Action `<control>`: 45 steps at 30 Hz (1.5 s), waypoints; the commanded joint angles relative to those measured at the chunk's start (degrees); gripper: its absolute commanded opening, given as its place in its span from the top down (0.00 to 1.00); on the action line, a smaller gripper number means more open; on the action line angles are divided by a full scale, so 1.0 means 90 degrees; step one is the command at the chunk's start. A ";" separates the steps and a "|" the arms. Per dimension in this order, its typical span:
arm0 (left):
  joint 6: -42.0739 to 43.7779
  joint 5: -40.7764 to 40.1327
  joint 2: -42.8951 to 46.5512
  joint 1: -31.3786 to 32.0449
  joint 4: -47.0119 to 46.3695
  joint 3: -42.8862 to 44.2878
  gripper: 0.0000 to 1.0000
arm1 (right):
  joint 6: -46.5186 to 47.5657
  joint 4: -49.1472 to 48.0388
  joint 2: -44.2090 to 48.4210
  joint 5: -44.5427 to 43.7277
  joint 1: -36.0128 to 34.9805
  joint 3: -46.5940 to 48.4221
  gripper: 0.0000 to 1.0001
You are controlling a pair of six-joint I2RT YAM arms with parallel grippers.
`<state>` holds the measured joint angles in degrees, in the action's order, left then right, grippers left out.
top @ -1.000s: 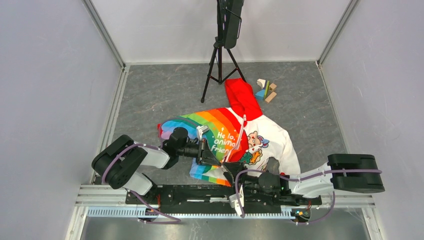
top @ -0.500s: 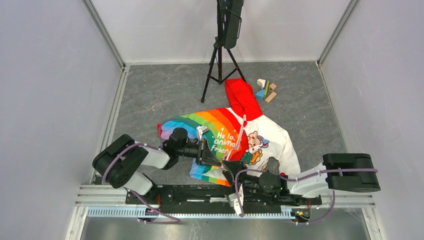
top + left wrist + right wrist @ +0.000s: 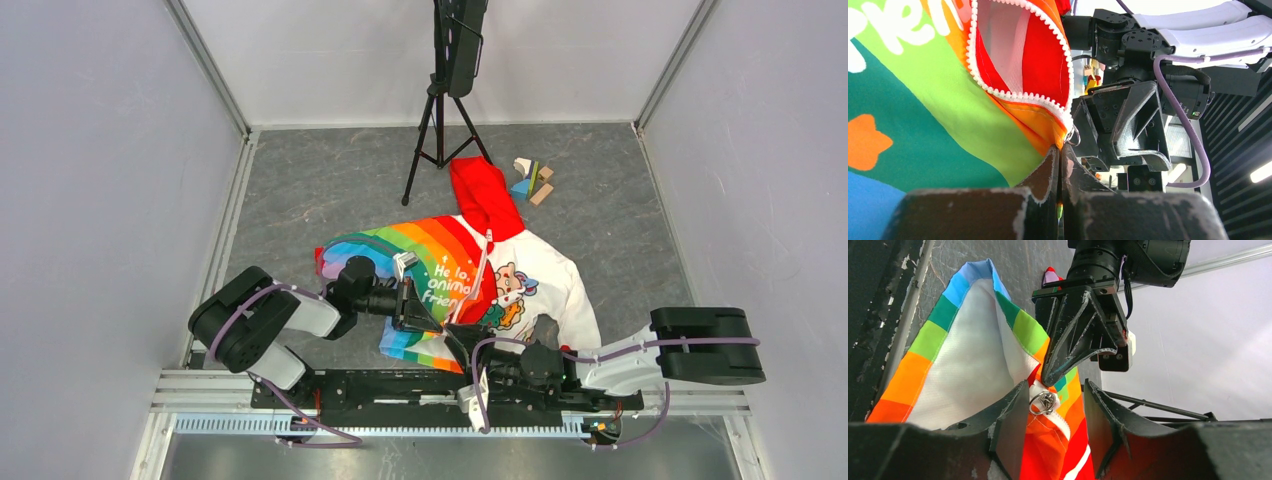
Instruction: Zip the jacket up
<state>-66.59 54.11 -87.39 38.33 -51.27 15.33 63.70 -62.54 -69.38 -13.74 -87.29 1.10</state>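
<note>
The jacket (image 3: 470, 265) lies open on the grey floor, red hood (image 3: 483, 195) toward the back, rainbow half on the left, white cartoon half on the right. My left gripper (image 3: 432, 322) is shut on the bottom corner of the rainbow half, beside the white zipper teeth (image 3: 1013, 92); the pinched fabric (image 3: 1048, 135) shows between its fingertips (image 3: 1060, 150). My right gripper (image 3: 1054, 402) is open, its fingers either side of the same lifted corner, where the metal zipper slider (image 3: 1044, 402) sits close to the left finger. In the top view the right gripper (image 3: 462, 340) meets the left one at the hem.
A black tripod (image 3: 440, 130) stands behind the jacket. Several small wooden blocks (image 3: 533, 181) lie to the right of the hood. The arms' base rail (image 3: 420, 395) runs along the near edge. Grey walls close in on both sides.
The right arm's outer link has shifted slightly; the left gripper holds the same corner. The jacket has not visibly moved.
</note>
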 commanded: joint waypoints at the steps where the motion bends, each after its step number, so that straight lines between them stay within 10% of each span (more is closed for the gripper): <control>1: -0.0179 0.0189 0.0022 -0.0023 -0.0344 -0.0071 0.98 | -0.0131 -0.0375 -0.0073 -0.0106 -0.0055 -0.0367 0.51; 32: -0.0127 0.0112 0.0180 -0.0022 -0.0242 -0.0141 0.98 | -0.0696 -0.0038 -0.0141 -0.0480 -0.0051 -0.0171 0.88; 45: 0.0900 -0.0278 0.0934 -0.0020 0.1650 0.0064 0.98 | -0.1475 0.0789 0.0341 -0.0498 -0.0040 0.0277 1.00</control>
<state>-63.92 51.66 -81.91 38.04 -42.85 14.68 54.72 -57.32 -68.82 -16.27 -87.66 2.15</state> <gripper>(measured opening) 0.042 0.010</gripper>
